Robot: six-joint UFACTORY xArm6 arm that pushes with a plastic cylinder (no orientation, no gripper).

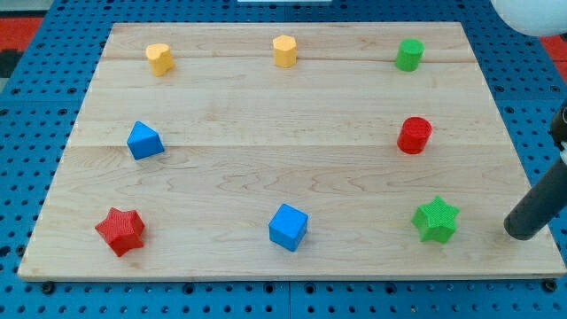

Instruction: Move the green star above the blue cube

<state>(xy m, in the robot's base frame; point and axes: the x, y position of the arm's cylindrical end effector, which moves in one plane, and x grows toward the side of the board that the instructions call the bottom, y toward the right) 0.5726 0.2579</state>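
Observation:
The green star lies near the view's bottom right of the wooden board. The blue cube sits at the bottom centre, well to the star's left and at about the same height. My tip is the lower end of the dark rod coming in from the right edge. It rests on the board to the right of the green star, a gap apart, not touching it.
A red star is at bottom left and a blue triangular block at mid left. A yellow block, a yellow hexagonal block and a green cylinder line the top. A red cylinder stands at mid right.

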